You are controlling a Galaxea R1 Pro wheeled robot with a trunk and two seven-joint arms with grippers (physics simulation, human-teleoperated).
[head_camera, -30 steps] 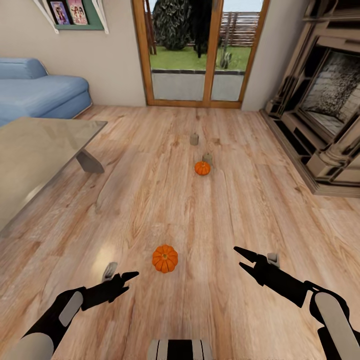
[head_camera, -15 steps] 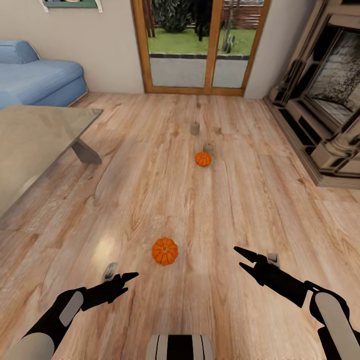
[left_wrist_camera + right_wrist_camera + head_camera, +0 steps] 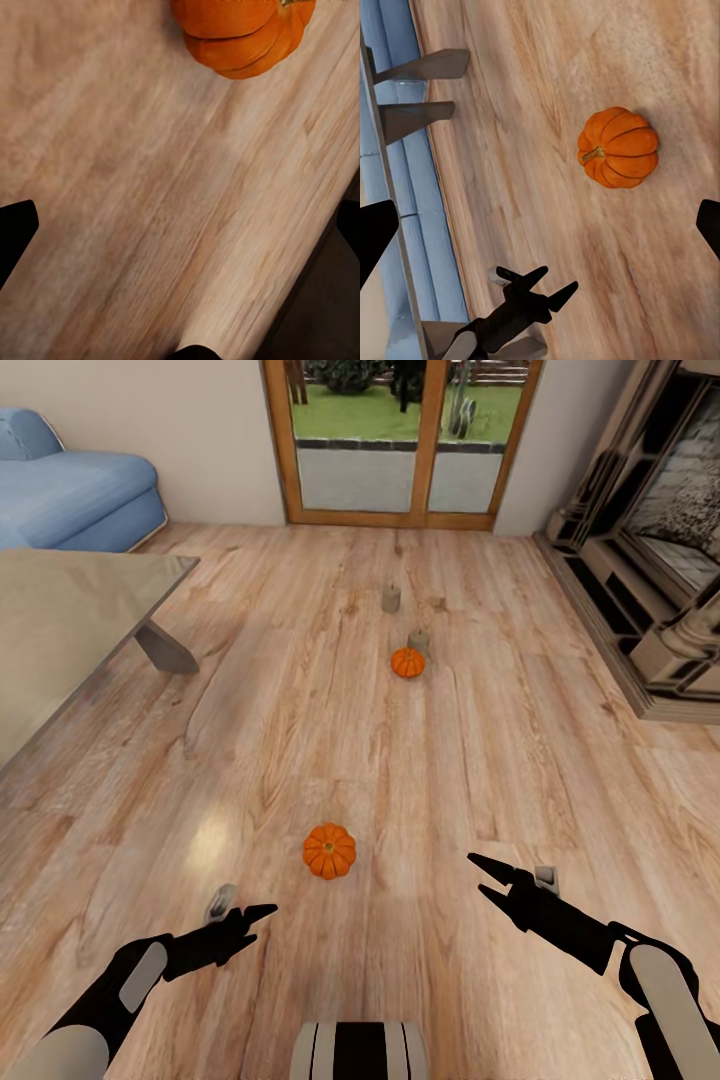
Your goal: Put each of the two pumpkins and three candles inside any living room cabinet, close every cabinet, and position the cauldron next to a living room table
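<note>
Wooden floor ahead, near pumpkin (image 3: 329,850) sitting between my arms, nothing picked up yet.
Both my left gripper (image 3: 250,916) and right gripper (image 3: 486,878) hang apart and empty; I'd drop the right straight over it, straddle the ribs low, then close gently.

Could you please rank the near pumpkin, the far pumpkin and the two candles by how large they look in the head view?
1. Near pumpkin.
2. Far pumpkin, though distance shrinks it.
3. The nearer candle and farther candle look alike, so unranked.
</note>
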